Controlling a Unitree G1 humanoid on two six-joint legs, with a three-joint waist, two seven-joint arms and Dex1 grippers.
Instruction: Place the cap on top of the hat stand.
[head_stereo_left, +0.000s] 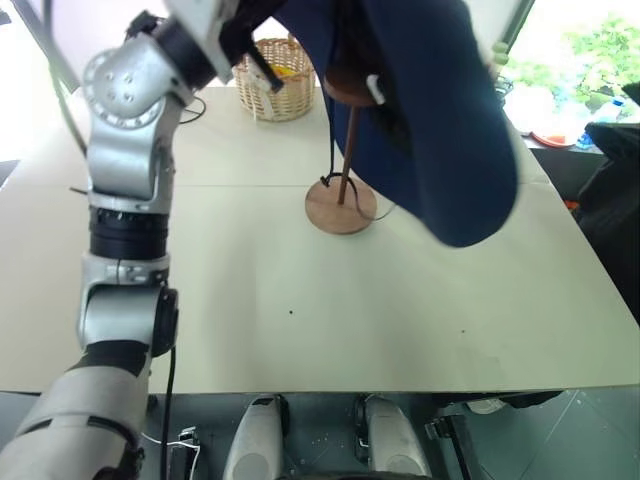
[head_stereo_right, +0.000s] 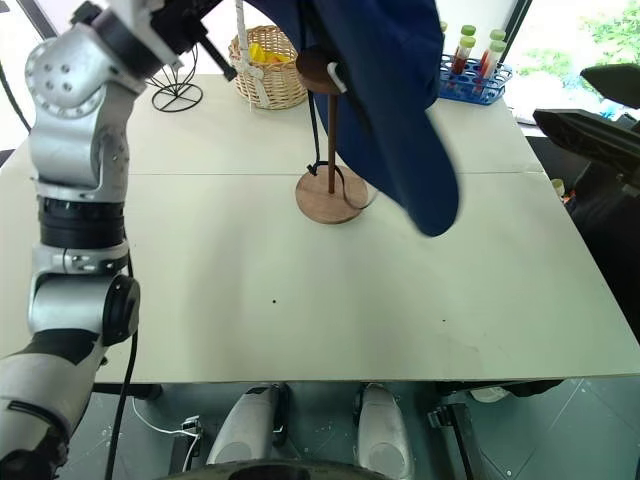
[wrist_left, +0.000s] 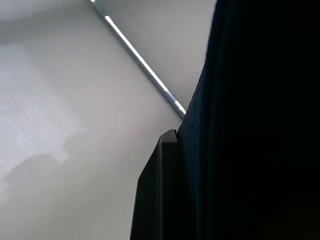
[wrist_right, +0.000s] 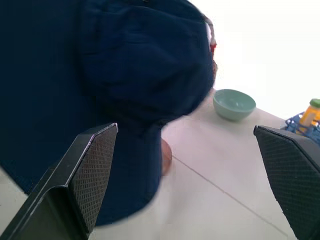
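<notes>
Cap (head_stereo_left: 440, 130) hangs upper centre, draped by hat stand (head_stereo_left: 341, 205) on desk (head_stereo_left: 300, 300). Left gripper (wrist_left: 165, 200) jaws pinch cap; right gripper (wrist_right: 185, 175) jaws spread. Centre crown over disc before release.

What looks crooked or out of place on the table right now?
The cap hangs lopsided over the hat stand, its brim drooping far down one side, with the left gripper shut on its fabric. Nothing looks spilled or damaged.

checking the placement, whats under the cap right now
Under the cap show the hat stand's disc top, pole and round base on the table. Whether the cap rests on the disc is hidden by fabric.
</notes>
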